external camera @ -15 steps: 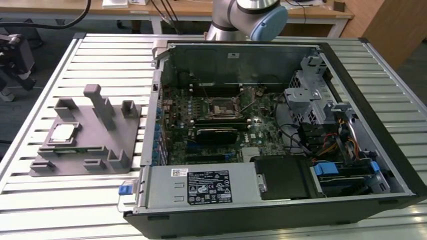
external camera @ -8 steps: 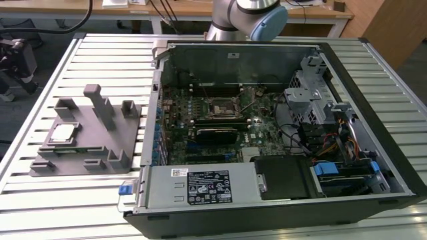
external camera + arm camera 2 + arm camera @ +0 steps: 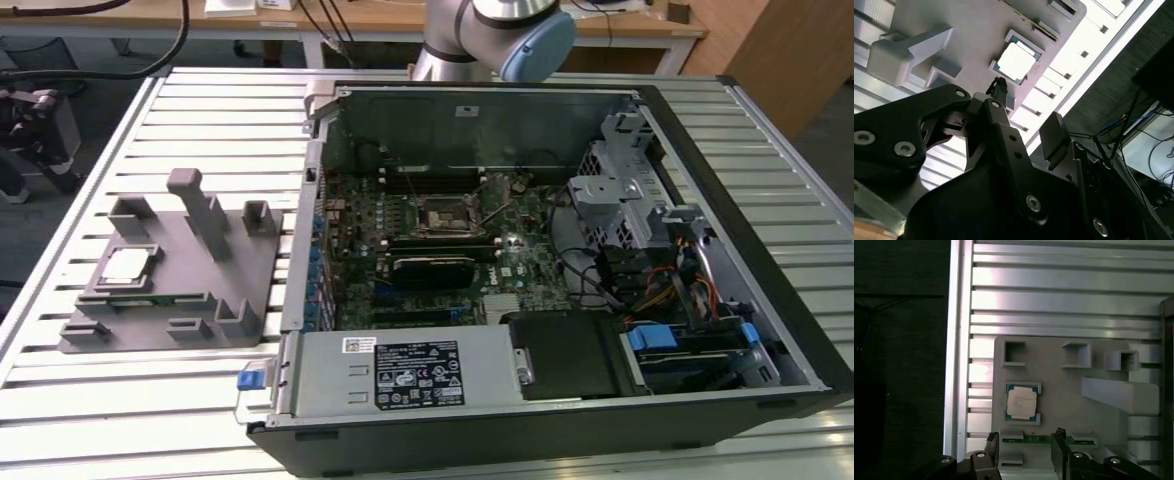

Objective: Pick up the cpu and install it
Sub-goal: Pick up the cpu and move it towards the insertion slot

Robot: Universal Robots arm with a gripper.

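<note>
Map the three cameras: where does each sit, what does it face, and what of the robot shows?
Exterior view: off the arm, raised, looking down on the slatted table, grey fixture and open computer case; the arm shows behind the case.
First wrist view: on the arm, looking straight down at the cpu; the open gripper shows.
Second wrist view: on the arm, looking obliquely along the gripper's links.
Shared: all three show the cpu seated in the fixture.

Cpu [image 3: 127,264] on grey fixture [image 3: 150,327] beside open computer case [image 3: 534,440], slatted table [image 3: 174,410] underneath.
</note>
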